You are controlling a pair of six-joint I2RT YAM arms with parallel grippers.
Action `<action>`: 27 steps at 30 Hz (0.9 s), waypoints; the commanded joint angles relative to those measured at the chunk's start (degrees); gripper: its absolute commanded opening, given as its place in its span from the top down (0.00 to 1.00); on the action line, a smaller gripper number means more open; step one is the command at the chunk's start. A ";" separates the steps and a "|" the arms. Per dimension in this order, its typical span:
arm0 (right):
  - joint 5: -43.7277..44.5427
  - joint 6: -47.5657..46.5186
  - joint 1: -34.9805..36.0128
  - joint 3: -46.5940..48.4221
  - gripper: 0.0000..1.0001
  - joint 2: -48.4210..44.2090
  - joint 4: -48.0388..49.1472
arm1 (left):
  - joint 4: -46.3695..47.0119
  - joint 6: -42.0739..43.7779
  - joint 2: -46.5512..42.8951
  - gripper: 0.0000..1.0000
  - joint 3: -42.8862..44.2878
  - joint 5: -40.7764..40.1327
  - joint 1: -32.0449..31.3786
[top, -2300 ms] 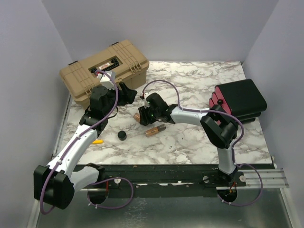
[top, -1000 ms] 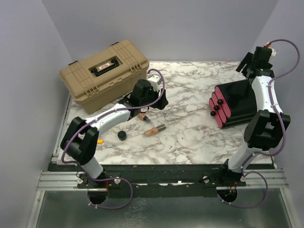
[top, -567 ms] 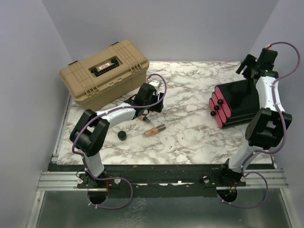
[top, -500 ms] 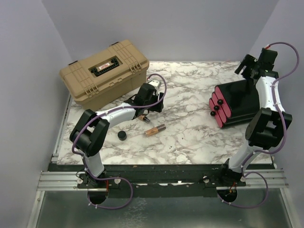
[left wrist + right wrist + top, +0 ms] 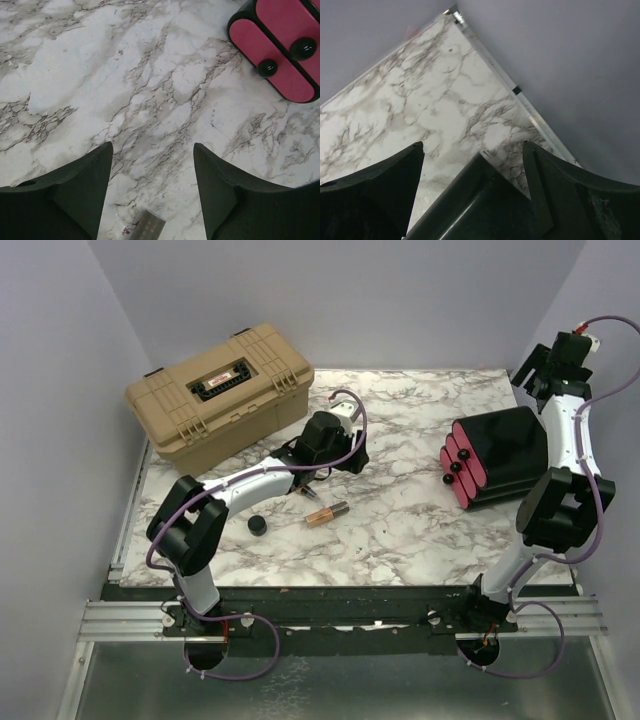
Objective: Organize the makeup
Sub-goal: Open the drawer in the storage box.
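Observation:
My left gripper (image 5: 350,456) is open and empty, hovering over the marble table just right of the tan toolbox. In the left wrist view its fingers (image 5: 152,146) are spread over bare marble, with the end of a copper lipstick tube (image 5: 145,227) just below them. That tube (image 5: 327,513) lies in front of the gripper. A second copper tube (image 5: 300,491) is partly hidden under the arm. A tiny black round jar (image 5: 258,525) lies to the left. My right gripper (image 5: 535,375) is open and empty at the back right corner, its fingers (image 5: 473,145) well above the rear corner of the black box (image 5: 480,200). The compacts are out of view.
A closed tan toolbox (image 5: 220,390) stands at the back left. The black box with pink drawers (image 5: 500,455) lies at the right, its drawer fronts (image 5: 280,55) facing the left gripper. Purple walls enclose the table (image 5: 400,530) on three sides.
My left gripper has moved to the right, away from the toolbox and past the tubes. My right gripper has shifted slightly right and back over the black box's rear corner.

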 commanded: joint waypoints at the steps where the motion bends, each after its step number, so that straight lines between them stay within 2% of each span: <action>1: 9.45 1.54 -1.47 0.04 0.14 2.46 -0.99 | 1.36 -0.89 -1.53 0.33 1.06 1.58 -1.03; 7: -4.24 3.12 -2.32 -4.40 0.16 4.29 -2.95 | 4.63 -0.62 -0.50 0.33 1.10 5.80 -2.21; 10: -14.00 1.79 -2.32 -9.07 0.16 2.17 -0.13 | 8.52 -1.99 0.42 0.33 0.49 7.20 -2.70; 14: -25.48 -0.31 -2.04 -10.73 0.17 1.52 -2.35 | 11.19 -2.72 1.79 0.33 0.57 7.53 -3.35; 18: -28.83 1.48 -0.35 -13.75 0.17 -0.81 -1.70 | 13.08 -3.69 3.68 0.33 0.61 7.19 -3.63; 22: -28.39 4.89 0.64 -17.36 0.17 -2.80 0.86 | 15.17 -4.71 5.64 0.34 -0.18 6.88 -4.54; 24: -27.39 4.92 0.66 -18.22 0.17 -3.37 1.65 | 15.99 -5.01 6.87 0.34 -0.57 6.78 -5.57; 27: -30.98 3.14 1.02 -17.46 0.17 -2.85 1.03 | 18.82 -5.85 9.52 0.34 -0.94 6.58 -7.76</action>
